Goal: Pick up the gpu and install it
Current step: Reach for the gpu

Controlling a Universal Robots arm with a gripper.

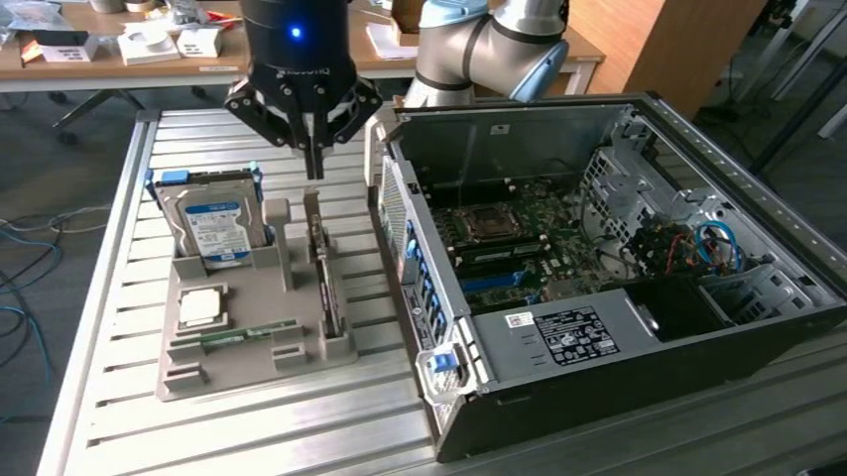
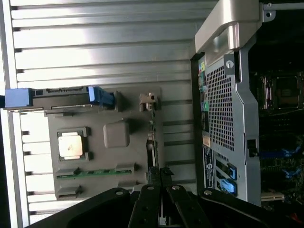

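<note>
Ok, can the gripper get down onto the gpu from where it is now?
Probably yes. The gripper hangs right above the gpu, which stands on edge in the grey tray, with nothing between them. The hard drive stands clear to the exterior view's left. The gripper's fingers are shut, though.

I see the holder [image 1: 225, 367] on the table [image 1: 119, 297], with the computer case [image 1: 596, 268] just beside it on the exterior view's right. In the holder, the hard drive [image 1: 212, 223] stands far-left and the gpu [image 1: 324, 278] stands along its right side. The gripper [image 1: 313, 171] hangs above the holder's far end.
</note>
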